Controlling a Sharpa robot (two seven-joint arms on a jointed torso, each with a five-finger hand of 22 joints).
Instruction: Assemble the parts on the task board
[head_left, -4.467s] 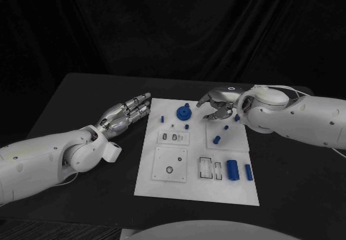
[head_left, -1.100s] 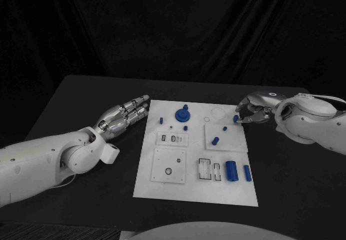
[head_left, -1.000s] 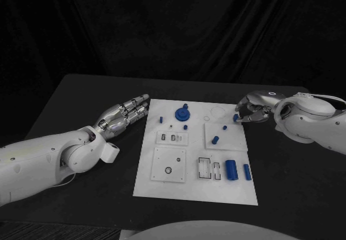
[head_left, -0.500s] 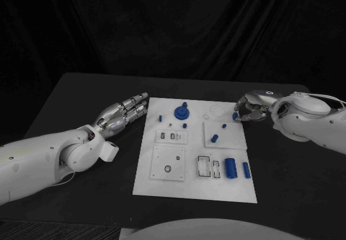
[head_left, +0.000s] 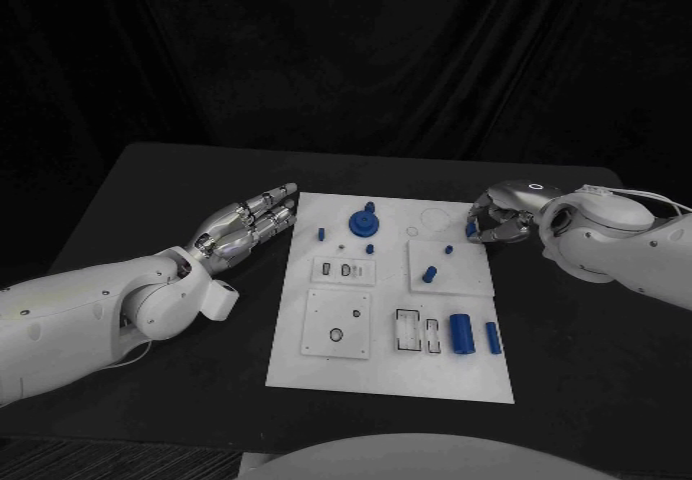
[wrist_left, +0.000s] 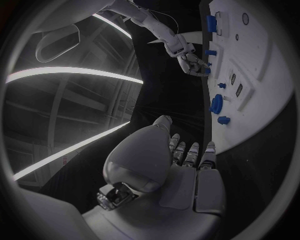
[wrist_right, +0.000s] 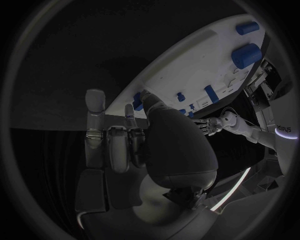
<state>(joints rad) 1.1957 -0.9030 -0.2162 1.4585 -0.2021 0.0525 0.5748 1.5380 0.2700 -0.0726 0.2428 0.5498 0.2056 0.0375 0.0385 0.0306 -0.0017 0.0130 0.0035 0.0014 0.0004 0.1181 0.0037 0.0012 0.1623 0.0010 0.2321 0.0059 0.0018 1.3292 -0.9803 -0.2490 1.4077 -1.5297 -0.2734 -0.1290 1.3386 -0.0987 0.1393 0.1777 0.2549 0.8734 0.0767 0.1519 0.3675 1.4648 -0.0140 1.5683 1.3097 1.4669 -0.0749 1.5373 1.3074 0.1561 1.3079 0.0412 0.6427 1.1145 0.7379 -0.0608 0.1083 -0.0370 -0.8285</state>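
We record the white rectangular task board (head_left: 387, 385) lying flat at the middle of the black bench (head_left: 159, 180), with most of its small blue plastic parts not yet fitted, so we judge the assembly to be at an early stage. At 12 o'clock on the board stands the blue round gear-like disc with a raised knob (head_left: 364, 222), seemingly seated; just beside it, toward 9 o'clock, a small blue peg (head_left: 320, 235), and below it another short blue peg (head_left: 369, 249). On the raised white square plate at 2 o'clock we note a slanted blue pin (head_left: 428, 273) and a tiny blue stub (head_left: 447, 250), both loose by our reading. At 4 o'clock lie a thick blue cylinder (head_left: 463, 333) and a slimmer blue rod (head_left: 493, 338), next to open rectangular slots (head_left: 410, 330); these recesses look unfilled. The right hand (head_left: 495, 222), at the board's 2 o'clock edge, has its fingers curled about a small blue piece (head_left: 470, 229), which we take to be pinched, probably for placing. The left hand (head_left: 242, 227) hovers above the bench at 10 o'clock, just beside the board, fingers extended together and holding nothing. Remaining work, as we judge it: the held piece, the cylinder, the rod and the loose pins.
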